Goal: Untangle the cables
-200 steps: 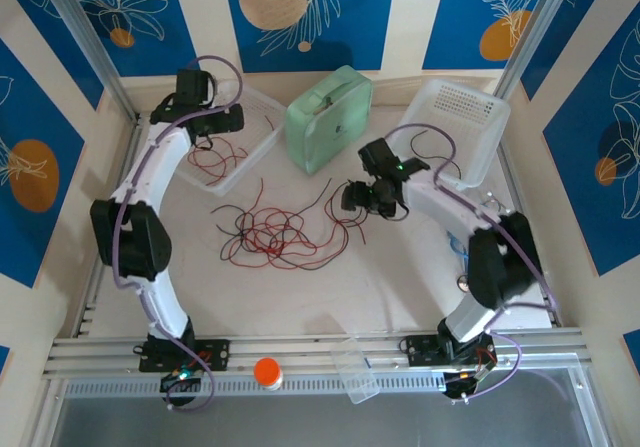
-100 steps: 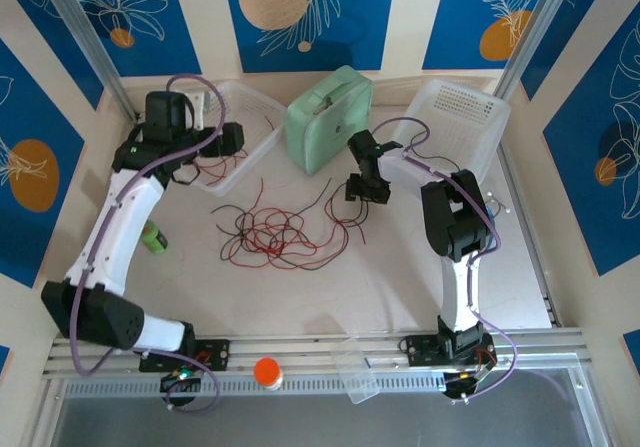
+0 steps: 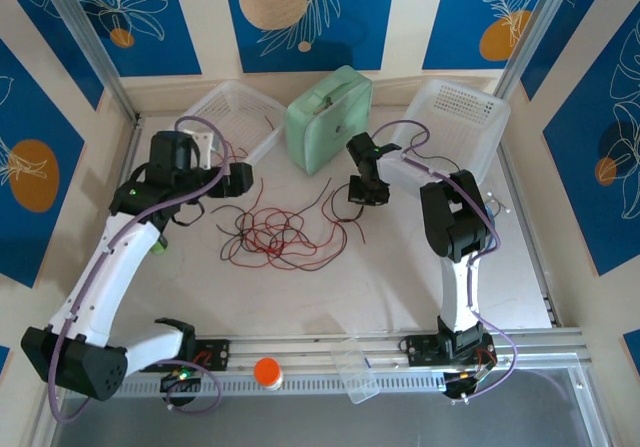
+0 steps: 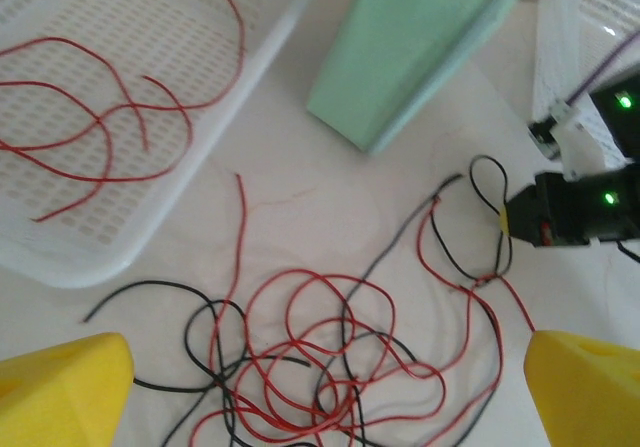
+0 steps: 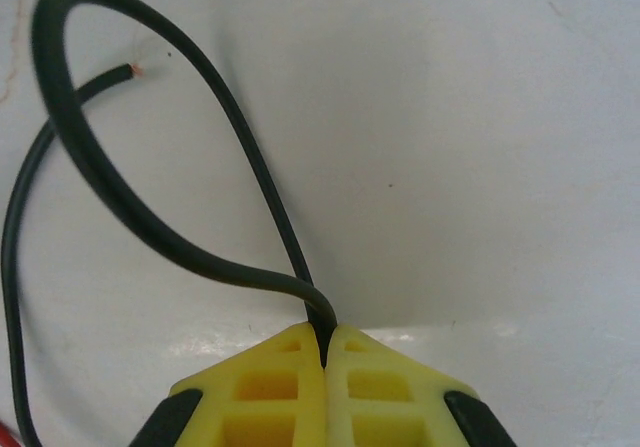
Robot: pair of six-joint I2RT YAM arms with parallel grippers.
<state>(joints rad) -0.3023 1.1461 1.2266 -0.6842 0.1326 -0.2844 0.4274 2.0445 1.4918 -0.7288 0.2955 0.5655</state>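
cables [image 3: 280,232] are showing smooth, slightly glossy insulation. table [image 5: 480,117] is looking smooth, faintly reflecting. basket [image 4: 190,177] is reading as perforated white plastic. case [image 3: 328,117] is looking matt. pads [image 5: 270,387] on right tool [image 5: 324,347] are looking matt moulded plastic.

The white surface [image 3: 400,277] carries a loose tangle of red and black cables [image 3: 280,232] at its middle. A mint-green case [image 3: 330,117] lies behind them, with one white perforated basket [image 3: 222,102] far left and a second basket [image 3: 465,105] far right.

A mint-green case [image 3: 330,119] stands between a left basket [image 3: 225,97] and a right basket [image 3: 465,107] — both white, perforated.
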